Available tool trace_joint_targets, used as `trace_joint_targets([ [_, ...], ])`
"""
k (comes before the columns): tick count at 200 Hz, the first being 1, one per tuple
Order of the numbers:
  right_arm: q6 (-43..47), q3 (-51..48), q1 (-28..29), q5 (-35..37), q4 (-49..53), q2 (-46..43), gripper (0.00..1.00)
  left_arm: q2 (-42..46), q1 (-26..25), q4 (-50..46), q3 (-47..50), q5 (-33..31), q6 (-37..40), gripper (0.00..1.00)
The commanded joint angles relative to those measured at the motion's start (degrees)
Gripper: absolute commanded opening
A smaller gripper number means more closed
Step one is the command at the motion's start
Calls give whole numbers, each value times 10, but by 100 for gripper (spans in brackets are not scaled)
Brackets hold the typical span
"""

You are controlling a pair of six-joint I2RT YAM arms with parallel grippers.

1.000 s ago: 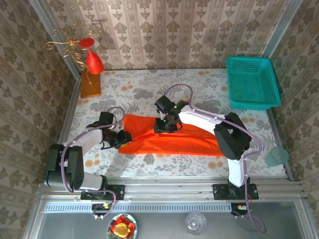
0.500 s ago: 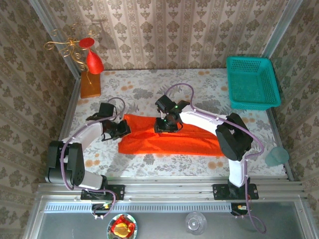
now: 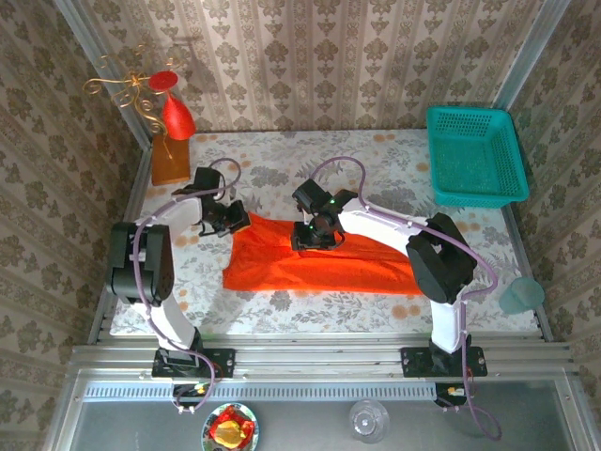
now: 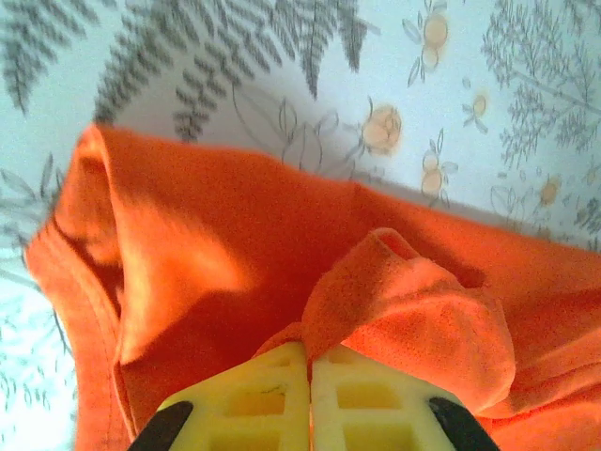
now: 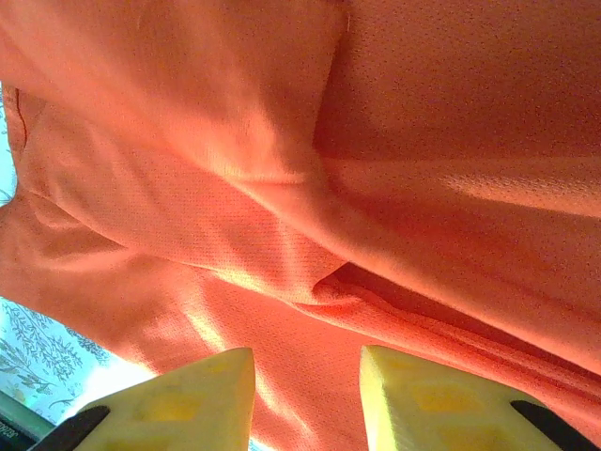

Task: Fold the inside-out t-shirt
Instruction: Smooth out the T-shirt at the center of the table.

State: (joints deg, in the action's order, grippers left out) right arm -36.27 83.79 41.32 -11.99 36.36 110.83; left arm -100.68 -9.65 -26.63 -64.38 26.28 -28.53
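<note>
The orange-red inside-out t-shirt (image 3: 324, 265) lies as a long wrinkled band across the middle of the floral table. My left gripper (image 3: 237, 220) is at its far left corner, shut on a pinched fold of the t-shirt (image 4: 376, 282), the yellow fingertips (image 4: 272, 376) pressed together with cloth between them. My right gripper (image 3: 314, 237) hovers over the shirt's far edge near the middle. Its yellow fingers (image 5: 413, 395) stand open above the shirt fabric (image 5: 310, 188), nothing held between them.
A teal basket (image 3: 472, 156) stands at the back right. A glossy red cone ornament with gold wire on a wooden block (image 3: 169, 132) is at the back left. Patterned walls close in the table on three sides.
My left gripper has moved along the shirt's left end away from the near side toward the back of the table, to the far left corner. The right gripper has stayed in place.
</note>
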Motion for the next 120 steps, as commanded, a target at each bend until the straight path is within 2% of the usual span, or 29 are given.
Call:
trace_joint_targets([
  [1, -5, 2, 4, 21, 16, 1, 35, -21, 8, -2, -42, 14, 10, 8],
  [56, -1, 14, 3, 32, 21, 16, 35, -67, 11, -1, -88, 51, 6, 10],
  [120, 3, 13, -4, 46, 33, -2, 35, 46, -7, -33, -32, 60, 21, 11],
])
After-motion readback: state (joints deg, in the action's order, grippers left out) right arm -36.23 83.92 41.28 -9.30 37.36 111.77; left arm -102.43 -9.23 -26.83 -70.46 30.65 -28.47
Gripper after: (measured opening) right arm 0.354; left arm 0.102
